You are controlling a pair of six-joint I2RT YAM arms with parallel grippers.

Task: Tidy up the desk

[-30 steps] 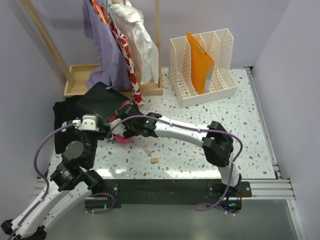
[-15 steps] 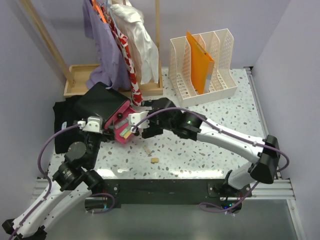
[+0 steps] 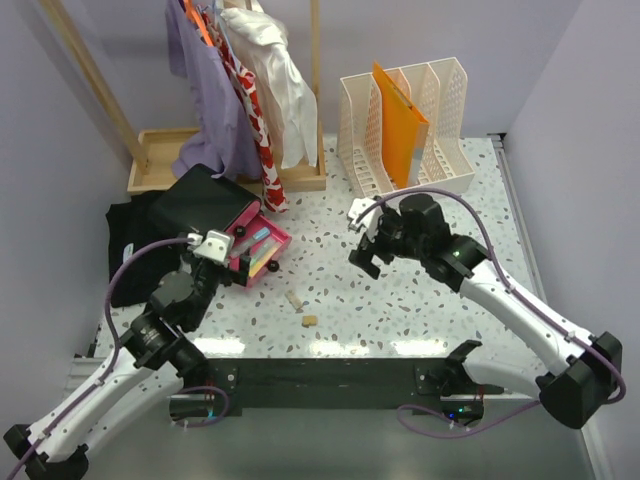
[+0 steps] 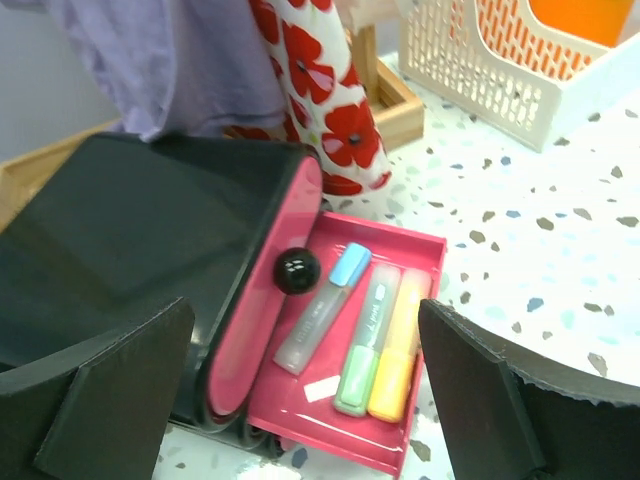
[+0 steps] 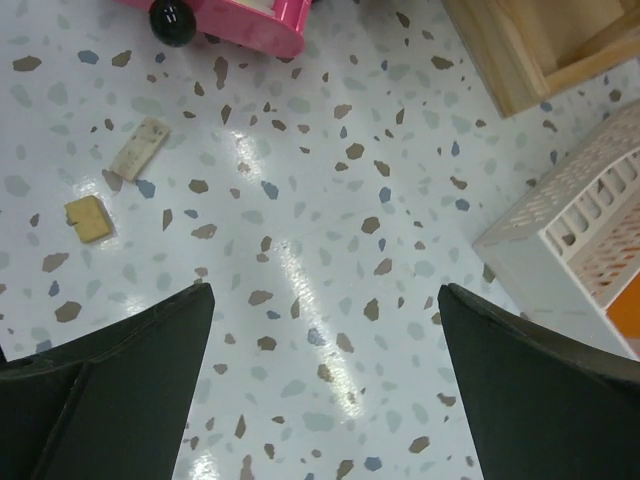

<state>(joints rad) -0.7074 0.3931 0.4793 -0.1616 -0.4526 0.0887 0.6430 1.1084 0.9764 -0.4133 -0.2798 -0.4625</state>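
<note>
The desk (image 3: 400,290) is a white speckled tabletop. A black box (image 3: 205,200) stands at its left with a pink drawer (image 3: 262,250) pulled out. In the left wrist view the drawer (image 4: 420,260) holds a blue-capped marker (image 4: 325,310), a green highlighter (image 4: 365,340) and a yellow highlighter (image 4: 397,345), beside a black knob (image 4: 296,270). My left gripper (image 3: 228,258) is open and empty just in front of the drawer (image 4: 305,400). My right gripper (image 3: 362,245) is open and empty above bare desk (image 5: 325,390). Two small beige pieces (image 3: 293,300) (image 3: 310,321) lie loose on the desk (image 5: 140,148) (image 5: 88,218).
A white file organizer (image 3: 440,170) with an orange folder (image 3: 400,120) stands at the back right. A clothes rack with purple, floral and white garments (image 3: 250,90) stands on a wooden tray (image 3: 155,160) at the back left. Black cloth (image 3: 125,250) lies at the left edge.
My right gripper pulled the pink drawer out, let go and drew back to the right. My left arm shifted slightly right toward the drawer.
</note>
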